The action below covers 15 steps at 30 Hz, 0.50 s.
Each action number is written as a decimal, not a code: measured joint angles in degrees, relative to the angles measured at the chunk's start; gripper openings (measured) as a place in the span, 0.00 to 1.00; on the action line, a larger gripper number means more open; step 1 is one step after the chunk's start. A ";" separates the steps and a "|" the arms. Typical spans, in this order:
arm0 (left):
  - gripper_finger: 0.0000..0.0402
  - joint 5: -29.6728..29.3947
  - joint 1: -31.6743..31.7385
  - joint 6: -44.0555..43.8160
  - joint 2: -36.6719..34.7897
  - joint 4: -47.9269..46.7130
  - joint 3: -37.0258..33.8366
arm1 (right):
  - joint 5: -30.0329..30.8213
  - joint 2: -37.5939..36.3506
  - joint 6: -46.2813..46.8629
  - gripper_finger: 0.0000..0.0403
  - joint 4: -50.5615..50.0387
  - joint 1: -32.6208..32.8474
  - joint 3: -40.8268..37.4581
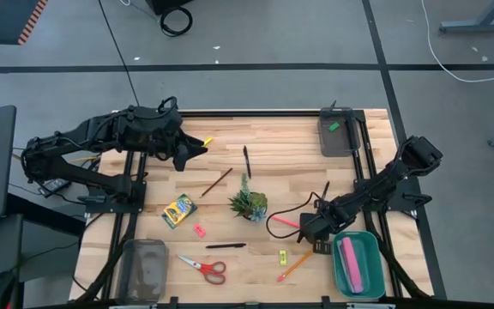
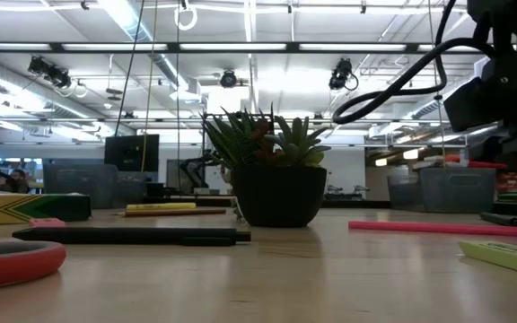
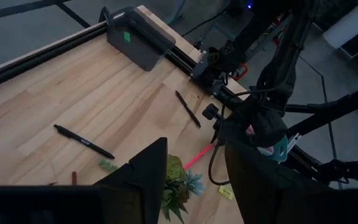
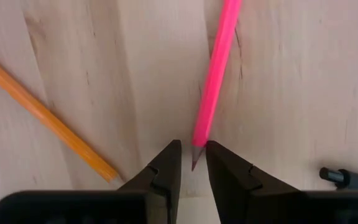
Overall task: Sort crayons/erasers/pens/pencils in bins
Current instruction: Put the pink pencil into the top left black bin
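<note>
A: Where is the right claw (image 4: 192,163)?

B: Low over the worktop (image 1: 273,146), near the teal bin (image 1: 356,263). Its fingers are nearly together with the sharpened tip of the pink pencil (image 4: 215,74) between them. Whether they actually pinch the tip I cannot tell.

A: And the pencil itself?

B: Flat on the wood, running away from the claw. An orange pencil (image 4: 45,118) lies at an angle beside it, apart from it.

A: The left claw (image 3: 194,180)?

B: Raised over the far left part of the worktop, fingers parted, holding nothing. Its camera looks across at the plant (image 3: 178,183) and 2 black pens (image 3: 83,141) on the wood.

A: What is already in the bins?

B: The teal bin holds a pink object. The dark grey bin (image 1: 336,131) at the far right corner has a small green eraser (image 1: 334,126) inside. The translucent grey bin (image 1: 142,268) sits at the near left corner; its contents I cannot make out.

A: The rest?

B: The crayon box (image 1: 178,210) lies left of the plant, with a pink eraser (image 1: 200,230) just below it in the overhead picture. A yellow eraser (image 1: 283,255) lies near the orange pencil. A brown pencil (image 1: 216,182) rests between the crayon box and the far pens, and red-handled scissors (image 1: 204,268) lie beside the translucent bin.
</note>
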 joint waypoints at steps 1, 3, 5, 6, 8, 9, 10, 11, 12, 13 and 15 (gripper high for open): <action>0.42 0.00 0.00 -0.43 0.00 0.00 0.00 | 0.11 0.00 -0.26 0.21 0.00 0.00 0.00; 0.42 0.00 0.00 -0.95 0.00 0.00 0.00 | 0.59 0.04 -0.33 0.21 0.02 0.00 -0.02; 0.42 0.00 0.00 -0.96 0.00 0.00 0.00 | 1.11 0.07 -0.37 0.21 0.03 0.02 -0.04; 0.42 0.00 0.00 -0.98 0.00 0.00 0.00 | 1.33 0.10 -0.34 0.20 0.04 0.04 -0.07; 0.42 0.01 0.00 -1.00 0.00 0.00 0.00 | 1.72 0.11 -0.10 0.17 0.00 0.04 -0.11; 0.42 0.00 0.00 -0.99 0.00 0.00 0.00 | 1.89 0.11 -0.08 0.15 -0.03 0.04 -0.13; 0.42 0.00 0.00 -1.00 0.00 0.02 0.00 | 2.03 0.13 -0.06 0.13 -0.09 0.04 -0.13; 0.42 0.00 0.00 -1.01 0.00 0.00 0.00 | 2.07 0.15 -0.02 0.10 -0.15 0.04 -0.13; 0.42 0.00 0.00 -1.00 0.00 0.00 0.00 | 2.11 0.15 -0.02 0.07 -0.17 0.04 -0.15; 0.42 0.00 0.00 -1.01 0.00 0.00 0.00 | 2.14 0.15 -0.02 0.05 -0.14 0.04 -0.15; 0.42 0.00 0.00 -1.00 0.00 0.00 0.00 | 2.35 0.16 -0.05 0.02 -0.04 0.04 -0.15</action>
